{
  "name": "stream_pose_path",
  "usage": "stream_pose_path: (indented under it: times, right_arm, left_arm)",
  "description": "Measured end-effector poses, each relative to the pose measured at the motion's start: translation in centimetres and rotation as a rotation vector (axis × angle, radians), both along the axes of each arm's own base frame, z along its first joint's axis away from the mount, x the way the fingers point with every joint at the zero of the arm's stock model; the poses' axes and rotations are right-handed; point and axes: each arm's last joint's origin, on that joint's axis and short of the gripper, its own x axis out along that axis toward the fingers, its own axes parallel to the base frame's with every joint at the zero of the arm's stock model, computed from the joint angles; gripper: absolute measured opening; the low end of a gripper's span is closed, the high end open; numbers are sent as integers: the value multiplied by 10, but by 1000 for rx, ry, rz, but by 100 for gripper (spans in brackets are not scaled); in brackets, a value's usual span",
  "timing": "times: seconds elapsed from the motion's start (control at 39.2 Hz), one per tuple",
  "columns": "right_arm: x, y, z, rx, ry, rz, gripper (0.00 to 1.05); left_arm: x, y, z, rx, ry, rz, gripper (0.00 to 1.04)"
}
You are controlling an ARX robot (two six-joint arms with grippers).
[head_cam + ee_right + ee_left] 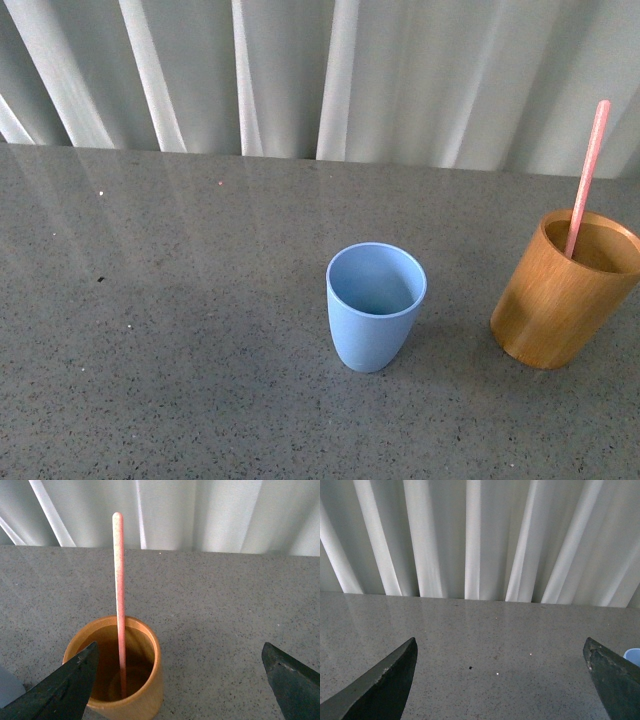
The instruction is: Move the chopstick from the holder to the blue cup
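Note:
The pink chopstick [587,175] stands leaning in the orange-brown wooden holder [560,300] at the table's right. The light blue cup [372,310] stands empty to the holder's left, near the middle. Neither arm shows in the front view. In the right wrist view the chopstick [118,590] rises from the holder [142,690], and my right gripper [180,652] is open and empty, one finger [70,687] in front of the holder's rim. My left gripper [500,650] is open and empty over bare table; a sliver of the blue cup [633,655] shows beside one finger.
The grey speckled table [180,300] runs back to a white pleated curtain [300,70]. Small specks [470,668] lie on the table under the left gripper.

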Motion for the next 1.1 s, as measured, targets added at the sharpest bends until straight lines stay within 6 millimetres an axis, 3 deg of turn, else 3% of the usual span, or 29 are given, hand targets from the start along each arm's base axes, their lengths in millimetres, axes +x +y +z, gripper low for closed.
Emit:
stream_pose_path:
  times: [0.51, 1.1]
  right_arm:
    - [62, 14, -8, 14, -3, 54, 95]
    - [106, 40, -17, 11, -11, 94, 95]
  left_arm:
    - [0, 0, 0, 0, 0, 0, 98]
    - [0, 0, 0, 0, 0, 0, 98]
